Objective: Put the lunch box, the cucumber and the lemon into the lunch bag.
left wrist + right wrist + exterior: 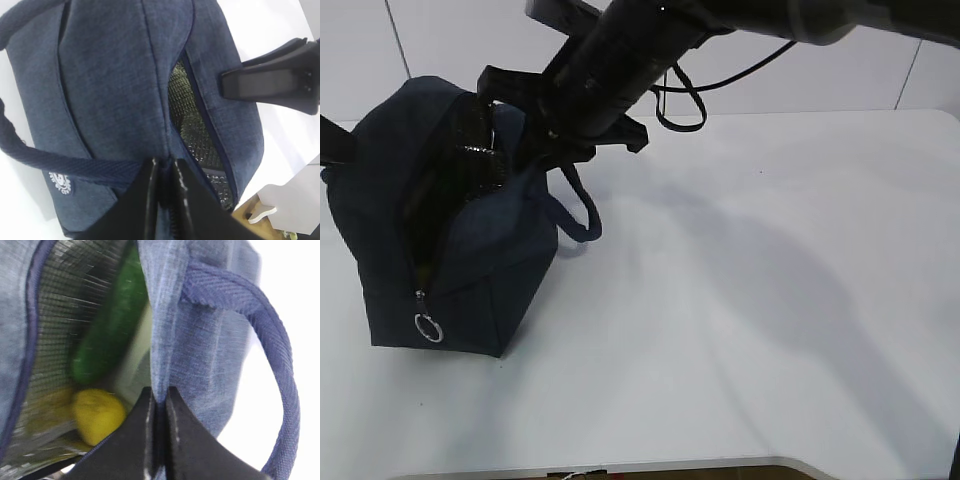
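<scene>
The navy lunch bag (pixel 470 260) stands at the table's left with its top zip open and the foil lining showing. In the right wrist view the cucumber (pixel 107 330) and the lemon (pixel 97 415) lie inside it. A pale blurred patch beside the cucumber could be the lunch box; I cannot tell. My right gripper (pixel 159 390) is shut on the fabric edge of the opening of the bag (pixel 200 340), reaching in from the upper right (pixel 525 150). My left gripper (pixel 164 161) is shut on the opposite rim of the bag (pixel 110 75), by the zip.
The bag's silver ring pull (pixel 428 327) hangs at its near lower corner. One looped handle (pixel 580 215) droops toward the table's middle. A finger of the right gripper (pixel 270 85) shows over the bag in the left wrist view. White tabletop (pixel 750 300) stretches to the right.
</scene>
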{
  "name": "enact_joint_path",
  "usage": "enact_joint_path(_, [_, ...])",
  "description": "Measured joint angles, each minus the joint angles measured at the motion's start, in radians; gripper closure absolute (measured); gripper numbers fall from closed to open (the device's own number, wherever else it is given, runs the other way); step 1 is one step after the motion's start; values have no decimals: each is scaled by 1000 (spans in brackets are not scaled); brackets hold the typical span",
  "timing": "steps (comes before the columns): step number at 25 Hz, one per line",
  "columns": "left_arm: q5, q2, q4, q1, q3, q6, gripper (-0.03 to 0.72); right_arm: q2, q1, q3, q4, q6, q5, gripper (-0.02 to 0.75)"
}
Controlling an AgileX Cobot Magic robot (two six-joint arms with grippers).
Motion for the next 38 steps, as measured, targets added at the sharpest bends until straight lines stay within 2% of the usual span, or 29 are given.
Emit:
enact_joint_path(3, [0, 0, 0, 0, 0, 0, 677, 0, 0, 0, -5, 0, 0, 714])
enact_joint_path(9, [-4, 0, -4, -35, 0, 2, 677, 0, 0, 0, -53, 0, 14, 722])
enact_joint_path(14, [-58, 0, -10, -92, 0, 5, 677, -24, 0, 0, -171, 17, 57, 724])
enact_joint_path(23, [-196, 0, -75, -263, 6, 7, 677, -114, -18, 3, -313, 26, 134, 725])
enact_joint_path(30, [-347, 0, -102, -429, 5, 7, 678, -156, -89, 3, -347, 26, 196, 726])
enact_joint_path(34, [-450, 0, -111, -513, 5, 7, 678, -186, -101, 3, -394, 14, 225, 726])
enact_joint_path(38, [-482, 36, -123, -547, 5, 7, 678, -208, -101, 3, -440, 12, 245, 727])
